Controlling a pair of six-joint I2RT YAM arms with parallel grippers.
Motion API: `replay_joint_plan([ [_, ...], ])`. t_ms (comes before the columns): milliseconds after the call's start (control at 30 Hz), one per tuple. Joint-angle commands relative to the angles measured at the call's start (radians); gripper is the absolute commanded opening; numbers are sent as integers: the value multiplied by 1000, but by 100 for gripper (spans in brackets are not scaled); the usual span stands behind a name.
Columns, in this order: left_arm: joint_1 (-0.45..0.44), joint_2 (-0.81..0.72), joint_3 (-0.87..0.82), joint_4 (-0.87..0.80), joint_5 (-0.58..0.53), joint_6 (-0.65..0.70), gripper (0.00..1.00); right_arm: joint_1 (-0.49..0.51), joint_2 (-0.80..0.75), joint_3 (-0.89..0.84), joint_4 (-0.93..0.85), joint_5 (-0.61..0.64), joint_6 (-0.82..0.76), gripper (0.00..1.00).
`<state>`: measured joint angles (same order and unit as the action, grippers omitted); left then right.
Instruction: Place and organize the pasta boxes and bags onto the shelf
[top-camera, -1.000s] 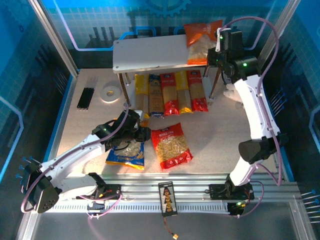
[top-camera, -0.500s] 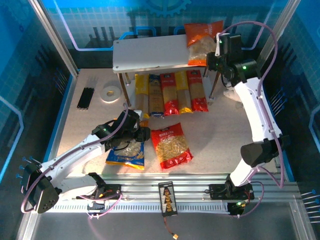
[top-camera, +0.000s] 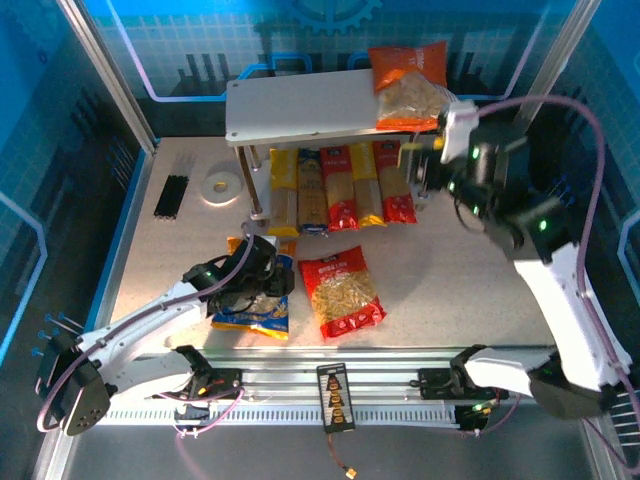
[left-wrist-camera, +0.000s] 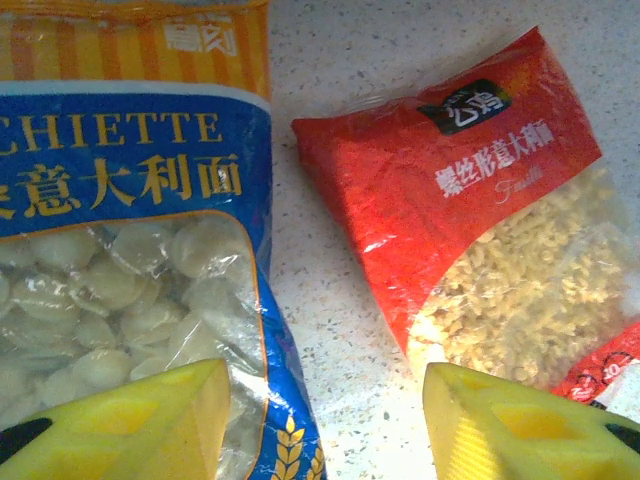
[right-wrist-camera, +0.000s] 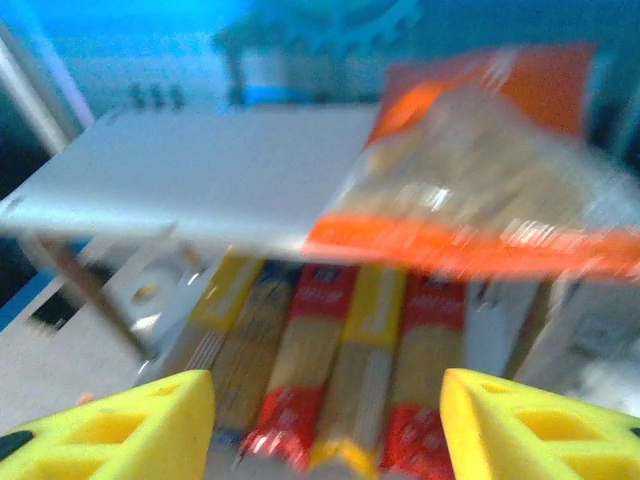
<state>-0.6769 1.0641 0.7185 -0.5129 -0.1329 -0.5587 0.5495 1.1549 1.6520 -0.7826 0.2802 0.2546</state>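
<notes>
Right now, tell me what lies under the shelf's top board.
Five pasta boxes lie side by side under the top board of the shelf: yellow, blue-and-yellow, red, yellow, red. It covers anything behind them.

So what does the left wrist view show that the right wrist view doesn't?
Left wrist, not right: the blue-yellow bag and the red bag lying side by side on the speckled tabletop. Right wrist, not left: the shelf, blurred, with the orange bag on its top board and five pasta boxes in a row beneath. Shared: yellow fingers at the bottom edge, the left end effector and right end effector both open, holding nothing.
</notes>
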Motion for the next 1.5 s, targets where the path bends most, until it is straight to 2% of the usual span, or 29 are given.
replay_joint_plan([
  [0,-12,-29,-23,8,-67,-45,55,146,-92,-271,-49,97,124,66],
  [100,-11,-32,-30,8,-95,-55,56,274,-173,-515,-55,129,259,67],
  [200,-13,-14,-34,15,-100,-64,56,400,-196,-660,-69,160,388,72],
  [333,-13,-1,-55,47,-86,-85,56,517,-157,-754,-55,193,504,77],
  [433,-13,-2,-59,58,-77,-90,57,558,-107,-779,17,192,542,86],
  [533,-13,-2,-47,50,-74,-82,58,559,-41,-801,121,146,545,93],
  [700,-14,0,-41,47,-65,-76,59,560,147,-745,176,140,545,96],
  [767,-14,-2,-44,48,-63,-77,59,561,208,-720,180,150,548,100],
  [967,-14,-18,-57,50,-64,-78,59,551,335,-670,188,167,550,100],
  [1467,-15,-22,-68,50,-71,-65,60,473,526,-628,237,97,509,100],
])
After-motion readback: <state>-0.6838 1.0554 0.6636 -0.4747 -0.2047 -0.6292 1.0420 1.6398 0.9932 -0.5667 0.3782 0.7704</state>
